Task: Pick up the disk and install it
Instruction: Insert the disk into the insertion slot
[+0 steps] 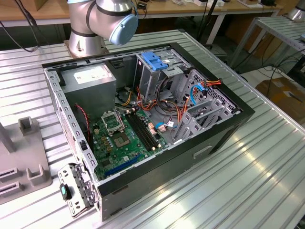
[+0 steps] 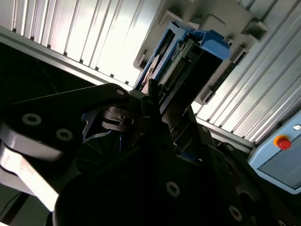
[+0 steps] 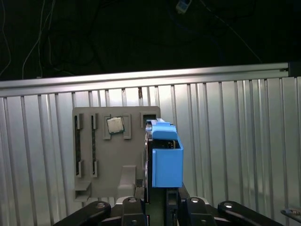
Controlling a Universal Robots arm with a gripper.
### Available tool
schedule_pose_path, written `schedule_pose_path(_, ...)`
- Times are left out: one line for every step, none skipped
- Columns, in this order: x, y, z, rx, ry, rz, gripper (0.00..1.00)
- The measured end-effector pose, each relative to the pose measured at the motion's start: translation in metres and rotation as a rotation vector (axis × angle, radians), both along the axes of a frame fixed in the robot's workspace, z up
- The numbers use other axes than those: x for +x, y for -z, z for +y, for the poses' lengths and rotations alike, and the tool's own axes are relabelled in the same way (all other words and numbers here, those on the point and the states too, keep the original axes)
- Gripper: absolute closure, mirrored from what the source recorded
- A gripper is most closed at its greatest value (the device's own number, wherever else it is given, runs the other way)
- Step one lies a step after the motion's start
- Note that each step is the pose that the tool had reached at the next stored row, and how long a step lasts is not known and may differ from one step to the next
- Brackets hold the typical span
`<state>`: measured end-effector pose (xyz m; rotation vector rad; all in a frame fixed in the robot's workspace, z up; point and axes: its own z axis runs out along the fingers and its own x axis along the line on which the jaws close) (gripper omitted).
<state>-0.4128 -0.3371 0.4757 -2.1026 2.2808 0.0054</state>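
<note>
Straddling the silver-grey, blue-railed hard disk [image 3: 162,157], lower centre: the black gripper [image 3: 159,206].
Clamped; disk not yet in the open black computer case [image 1: 217,138].

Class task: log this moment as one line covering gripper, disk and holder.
gripper: jaws shut on disk | disk: held in the air, above holder | holder: carries a chip | install: not yet done
</note>
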Motion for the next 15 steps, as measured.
schedule_pose_path(0.0, -0.0002, 0.0, 0.0, 0.0, 0.0001, 0.65)
schedule_pose_path(0.0, -0.0004, 0.0, -0.0001, 0.0, 0.0001, 0.65)
schedule_pose_path(0.0, -0.0006, 0.0, -0.0001, 0.0, 0.0002, 0.65)
schedule_pose_path(0.0, -0.0007, 0.0, -0.0001, 0.0, 0.0002, 0.65)
schedule_pose_path(0.0, -0.001, 0.0, -0.0001, 0.0, 0.0002, 0.65)
schedule_pose_path(0.0, -0.0011, 0.0, 0.0, 0.0, 0.0001, 0.65)
schedule_pose_path(0.0001, -0.0011, 0.0, -0.0001, 0.0, 0.0002, 0.65)
schedule_pose_path(0.0003, -0.0011, 0.0, -0.0001, 0.0, 0.0003, 0.65)
schedule_pose_path(0.0007, -0.0011, 0.0, -0.0001, 0.0, 0.0002, 0.65)
schedule_pose_path(0.0016, -0.0011, 0.0, 0.0, 0.0, 0.0001, 0.65)
schedule_pose_path(0.0032, -0.0011, 0.0, -0.0001, 0.0, 0.0002, 0.65)
schedule_pose_path(0.004, -0.0011, 0.0, -0.0001, 0.0, 0.0003, 0.65)
schedule_pose_path(0.005, -0.0011, 0.0, -0.0001, 0.0, 0.0002, 0.65)
schedule_pose_path(0.0068, -0.001, 0.0, 0.0, 0.0, 0.0001, 0.65)
schedule_pose_path(0.0084, -0.0011, 0.0, -0.0001, 0.0, 0.0002, 0.65)
